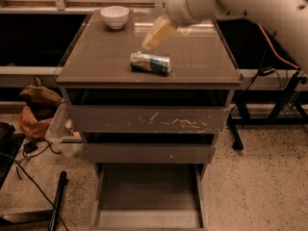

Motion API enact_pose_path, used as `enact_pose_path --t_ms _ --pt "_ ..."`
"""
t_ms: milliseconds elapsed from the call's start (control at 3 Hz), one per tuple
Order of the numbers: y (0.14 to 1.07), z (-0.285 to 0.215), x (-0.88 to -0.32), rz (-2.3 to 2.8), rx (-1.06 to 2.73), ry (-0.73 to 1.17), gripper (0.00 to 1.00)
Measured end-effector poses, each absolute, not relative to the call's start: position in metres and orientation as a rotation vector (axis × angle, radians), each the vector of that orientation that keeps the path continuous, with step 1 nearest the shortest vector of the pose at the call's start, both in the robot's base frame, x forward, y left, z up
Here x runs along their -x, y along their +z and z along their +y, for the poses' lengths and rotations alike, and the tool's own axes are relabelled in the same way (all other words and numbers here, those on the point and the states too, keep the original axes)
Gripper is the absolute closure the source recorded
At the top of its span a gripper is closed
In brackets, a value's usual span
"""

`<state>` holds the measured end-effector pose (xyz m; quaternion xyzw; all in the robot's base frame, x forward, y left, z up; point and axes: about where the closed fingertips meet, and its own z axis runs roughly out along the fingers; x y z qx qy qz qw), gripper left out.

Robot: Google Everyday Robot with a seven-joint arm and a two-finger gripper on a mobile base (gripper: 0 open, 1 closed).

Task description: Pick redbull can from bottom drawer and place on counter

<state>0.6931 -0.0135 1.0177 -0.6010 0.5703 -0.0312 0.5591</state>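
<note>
Camera view. The counter (96, 57) carries two items. The can (150, 63) lies on its side near the counter's middle, towards the front edge, long axis running left to right. The bowl (114, 17) stands upright at the rear left corner, well apart from the can.

The gripper (159, 32) hangs above the counter, just behind and above the can, tilted down to the left. It is apart from the can and holds nothing. Whether it is set wide or narrow cannot be told. The arm (231, 4) enters from the upper right and crosses the rear right part of the counter.

Below the counter, the top drawer (149, 119), with a scratched front, is slightly pulled out. The middle drawer (149, 153) sits under it. The bottom drawer (149, 196) is pulled out far; its flat floor shows.

Surroundings: a brown-orange bag (36, 109) and a clear tub (60, 134) stand close to the cabinet's left side. A cable (29, 186) runs over the speckled floor (260, 186). A black frame leg (236, 134) stands just right of the cabinet.
</note>
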Motion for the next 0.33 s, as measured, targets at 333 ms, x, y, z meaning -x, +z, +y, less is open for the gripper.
enact_pose_path --t_ms 333 --pt "1.1292 -0.0342 -0.6655 1.237 1.374 -0.297 0.0"
